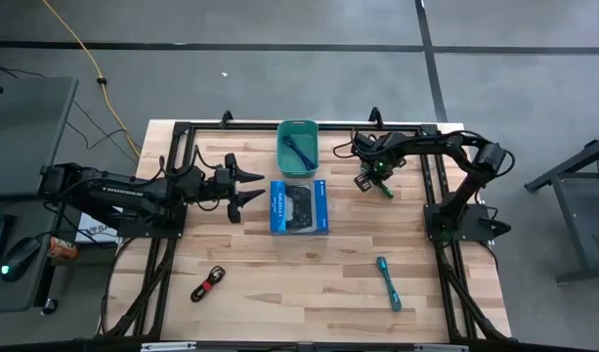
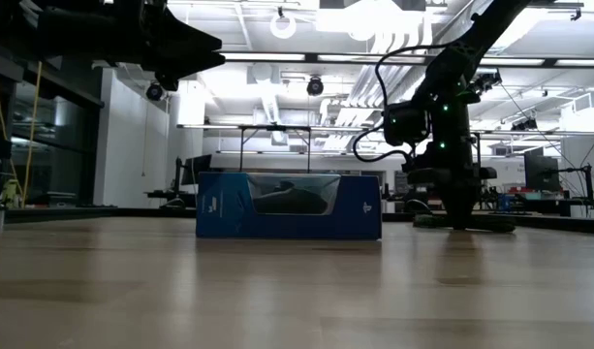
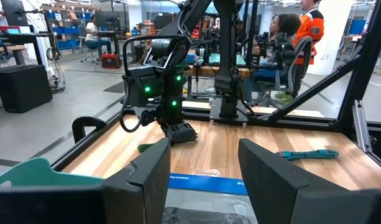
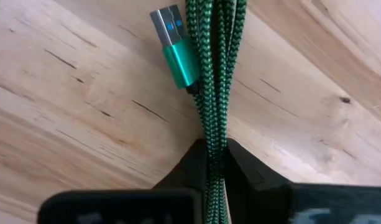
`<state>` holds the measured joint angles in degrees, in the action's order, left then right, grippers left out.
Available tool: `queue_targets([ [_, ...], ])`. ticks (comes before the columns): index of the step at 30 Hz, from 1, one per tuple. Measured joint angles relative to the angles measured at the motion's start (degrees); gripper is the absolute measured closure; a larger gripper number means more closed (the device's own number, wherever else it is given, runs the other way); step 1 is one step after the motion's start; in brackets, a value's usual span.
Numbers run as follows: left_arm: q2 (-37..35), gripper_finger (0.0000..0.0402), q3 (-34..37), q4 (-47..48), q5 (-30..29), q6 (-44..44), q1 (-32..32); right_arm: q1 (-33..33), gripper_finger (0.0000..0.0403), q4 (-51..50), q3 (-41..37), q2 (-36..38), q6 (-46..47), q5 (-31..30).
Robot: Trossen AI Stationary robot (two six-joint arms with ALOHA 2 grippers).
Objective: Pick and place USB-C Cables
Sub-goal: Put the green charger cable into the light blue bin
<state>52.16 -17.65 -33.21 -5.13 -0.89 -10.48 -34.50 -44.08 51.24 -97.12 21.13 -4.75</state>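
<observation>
1. Pale wooden table [image 1: 309, 284] under the two dark arms, open workshop floor beyond.
2. One of four done: dark blue cable [image 1: 300, 152] already inside the teal bin [image 1: 282, 156] at the far edge of the table.
3. Three left outside the bin: green cable [image 4: 216, 74], teal cable [image 1: 389, 284] on the near right of the table, black cable with red band [image 1: 209, 284] on the near left.
4. Blue box [image 1: 299, 207] with a game controller behind its clear window just in front of the bin; judged no part of the job.
5. Right gripper [image 1: 375, 176] down at the table to the right of the bin, fingers pinched tight on the green cable.
6. Green cable bundle squeezed between the two dark fingers [image 4: 252, 171], its strands running straight out ahead of them, metal plug with green sleeve lying beside the strands on the wood.
7. Judged stage: grasp made, lift and carry across to the bin not yet done.
8. Left gripper [image 1: 242, 188] hovering left of the blue box, fingers partly open, holding nothing.
</observation>
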Motion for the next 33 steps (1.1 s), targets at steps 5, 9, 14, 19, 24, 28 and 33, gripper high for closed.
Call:
queue_targets([
  [5, 0.00, 0.0232, 0.00, 0.00, 0.00, 0.00, 0.00, -0.02, 0.0374, 0.05, 0.00, -0.02, -0.44, -0.07],
  [9, 0.00, 0.0232, 0.00, 0.00, 0.00, 0.00, 0.00, -0.02, 0.0376, 0.09, 0.00, -0.02, -0.72, -0.11],
  [14, 0.00, 0.0232, 0.00, -0.02, 0.00, 0.00, 0.00, 0.04, 0.0392, 0.18, -0.04, 0.42, -2.76, -0.10],
  [19, 0.00, 0.0232, 0.00, -0.02, 0.02, 0.00, 0.00, 1.16, 0.0393, 3.16, -0.22, 5.16, -5.00, -0.50],
  [24, 0.00, 0.0232, -0.01, 1.22, 0.02, -0.10, 0.00, 4.80, 0.0394, 10.05, -1.00, 13.27, -5.19, 1.54],
  [28, 0.00, 0.0232, 0.00, 1.36, 0.04, -0.65, 0.00, 7.98, 0.0395, 23.56, -5.89, 19.93, -5.54, 6.16],
  [33, 0.00, 0.0232, -0.01, 1.11, 0.02, -0.61, 0.00, 12.33, 0.0395, 50.05, -16.58, 25.29, -3.16, 11.16],
])
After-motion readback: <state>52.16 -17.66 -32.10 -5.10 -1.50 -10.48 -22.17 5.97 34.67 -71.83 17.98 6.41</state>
